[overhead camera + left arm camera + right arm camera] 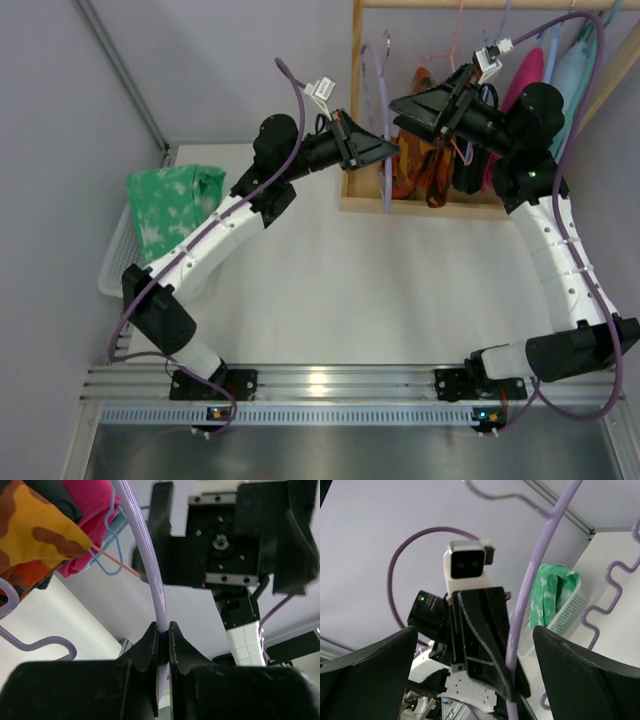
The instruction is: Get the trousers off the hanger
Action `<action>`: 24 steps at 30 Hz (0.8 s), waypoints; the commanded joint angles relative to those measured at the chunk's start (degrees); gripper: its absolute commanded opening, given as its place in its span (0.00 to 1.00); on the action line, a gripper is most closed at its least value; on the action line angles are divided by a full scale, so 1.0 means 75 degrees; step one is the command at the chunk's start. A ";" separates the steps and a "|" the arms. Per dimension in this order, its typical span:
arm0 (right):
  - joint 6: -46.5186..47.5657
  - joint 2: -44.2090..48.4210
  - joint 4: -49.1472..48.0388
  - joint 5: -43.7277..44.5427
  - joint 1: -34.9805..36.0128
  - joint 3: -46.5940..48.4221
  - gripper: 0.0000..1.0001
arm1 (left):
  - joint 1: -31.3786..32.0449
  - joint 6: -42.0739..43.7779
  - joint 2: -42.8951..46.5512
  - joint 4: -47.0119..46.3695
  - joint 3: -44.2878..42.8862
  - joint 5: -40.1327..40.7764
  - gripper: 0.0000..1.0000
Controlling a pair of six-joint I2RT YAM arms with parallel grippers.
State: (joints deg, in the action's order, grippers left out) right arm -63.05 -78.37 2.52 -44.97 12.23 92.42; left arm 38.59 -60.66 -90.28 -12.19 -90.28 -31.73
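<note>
The left pincer (393,150) is closed tight on the thin lilac rod of the hanger (386,190). In the left wrist view its two fingertips (150,637) press on the rod (152,565) from both sides, with only the rod between them.

The right pincer (400,105) stands just beside it at the wooden rack (352,100), and it is open wide. In the right wrist view its fingers (375,665) are far apart at the two lower corners. The hanger (526,600) passes between them without touching either one, so this pincer holds nothing.

A green patterned garment (170,200), trousers as far as I can tell, lies crumpled in the white basket (115,255). The basket stands at the left edge of the white surface (380,290), well apart from the hanger.

In the rack an orange camouflage garment (405,170) hangs close behind the pincers, and a pink garment (525,75) hangs more to the right.
</note>
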 commanded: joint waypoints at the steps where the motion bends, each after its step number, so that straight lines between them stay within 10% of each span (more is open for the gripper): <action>1: 0.0144 0.0289 -0.0547 -0.0203 -0.0165 0.0369 0.99 | -0.0235 -0.0945 -0.0465 -0.0906 -0.0979 -0.0644 0.00; 24: 0.0508 0.1484 -0.0923 -0.0543 -0.0528 -0.0018 0.99 | -0.0868 -0.1497 -0.2845 -0.1106 -0.4041 -0.0258 0.00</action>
State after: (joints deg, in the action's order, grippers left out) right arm -60.47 -67.53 -2.48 -48.71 9.56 91.53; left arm 33.26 -71.81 -110.56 -16.45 -117.84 -35.51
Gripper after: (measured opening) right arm 0.993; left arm 0.093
